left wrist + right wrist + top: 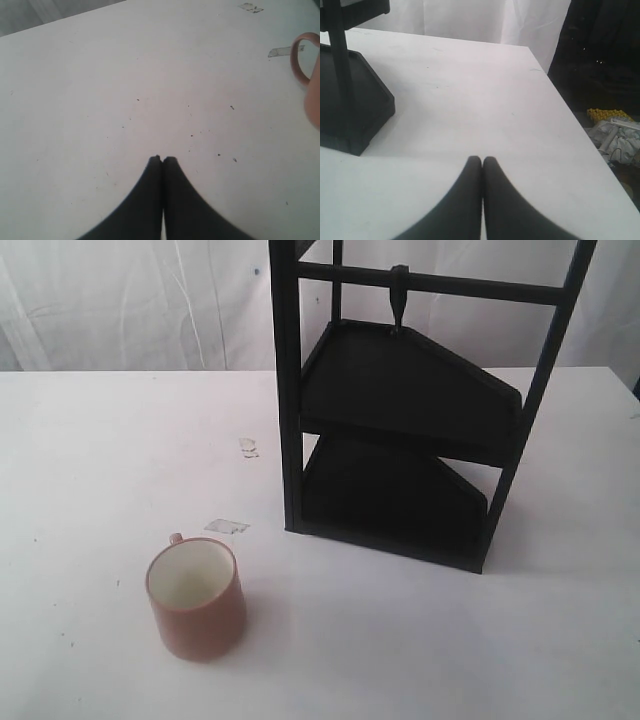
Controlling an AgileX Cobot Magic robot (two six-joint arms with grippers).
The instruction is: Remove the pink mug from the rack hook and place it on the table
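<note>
The pink mug [196, 598] stands upright on the white table [90, 460], front left of the black rack [400, 440], its white inside showing and its handle turned away. Its handle and side [306, 75] show at the edge of the left wrist view. The rack hook [399, 298] hangs bare from the top crossbar. My left gripper [162, 159] is shut and empty over bare table, apart from the mug. My right gripper [482, 159] is shut and empty beside the rack's base [355, 105]. Neither gripper shows in the exterior view.
A piece of clear tape [226, 526] lies just behind the mug, and a small scuff [248, 446] sits further back. The table's edge [570, 105] runs close to the right gripper, with clutter on the floor [615, 130] beyond it.
</note>
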